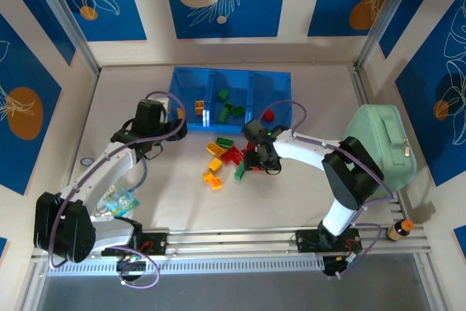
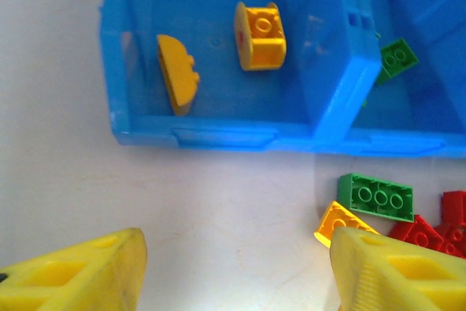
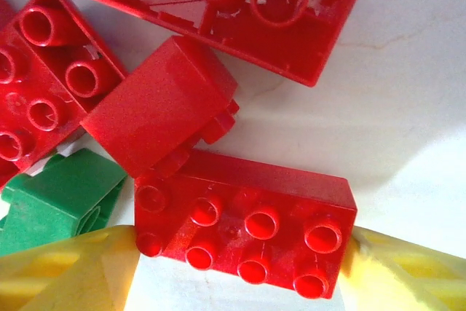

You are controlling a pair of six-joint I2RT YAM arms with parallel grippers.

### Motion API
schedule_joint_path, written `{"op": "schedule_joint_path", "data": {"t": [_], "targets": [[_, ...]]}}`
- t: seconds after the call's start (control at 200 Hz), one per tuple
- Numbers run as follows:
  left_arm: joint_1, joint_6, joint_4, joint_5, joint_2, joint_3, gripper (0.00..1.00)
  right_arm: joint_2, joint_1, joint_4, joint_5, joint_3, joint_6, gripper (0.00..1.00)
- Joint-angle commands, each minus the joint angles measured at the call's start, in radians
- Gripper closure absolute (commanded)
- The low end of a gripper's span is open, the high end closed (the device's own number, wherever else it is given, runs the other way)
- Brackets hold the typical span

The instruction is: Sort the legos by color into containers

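On the desk (image 1: 291, 202), the right fingers (image 3: 65, 274) press against both ends of one red brick (image 3: 247, 223) in the loose pile. Three more red bricks (image 3: 156, 103) and one green brick (image 3: 58, 202) crowd it, and four yellow-orange bricks (image 1: 212, 177) lie just to the left. Farther left, the left fingers (image 2: 80, 274) stand wide, holding nothing, just near of the tray (image 1: 189, 74). Its three compartments hold, left to right, two yellow bricks (image 2: 260, 36), three green bricks (image 1: 223, 95) and a single red piece (image 1: 268, 115).

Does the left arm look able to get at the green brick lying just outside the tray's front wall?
Probably yes. The left claw is open, and bare table lies between it and the green brick. An orange brick right beside it might get nudged.
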Motion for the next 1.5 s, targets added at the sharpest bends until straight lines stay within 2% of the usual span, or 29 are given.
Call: {"op": "schedule_joint_path", "data": {"t": [0.0, 0.19, 0.295, 0.445, 0.775, 1.086, 1.296, 1.491], "targets": [[0.042, -0.026, 0.017, 0.048, -0.014, 0.013, 0.32, 0.051, 0.013, -0.041, 0.033, 0.001, 0.020, 0.28], [0.065, -0.033, 0.029, 0.068, -0.009, 0.032, 0.32, 0.045, 0.013, -0.050, 0.031, -0.001, 0.025, 0.27], [0.066, -0.037, 0.034, 0.080, -0.013, 0.032, 0.32, 0.014, 0.016, -0.049, 0.028, -0.021, 0.026, 0.22], [0.066, -0.037, 0.034, 0.080, -0.020, 0.030, 0.32, -0.019, 0.012, -0.034, 0.026, -0.033, 0.025, 0.20], [0.070, -0.021, 0.019, 0.065, -0.013, 0.045, 0.32, 0.051, -0.017, -0.046, 0.055, 0.027, 0.011, 0.20], [0.092, -0.026, 0.031, 0.074, 0.005, 0.054, 0.32, 0.084, -0.040, -0.067, 0.091, 0.081, -0.067, 0.19], [0.099, -0.029, 0.030, 0.084, 0.004, 0.060, 0.32, 0.107, -0.038, -0.061, 0.052, 0.094, -0.087, 0.26], [0.109, -0.029, 0.031, 0.081, 0.000, 0.054, 0.32, 0.101, -0.022, -0.076, 0.068, 0.080, -0.061, 0.39]]}}
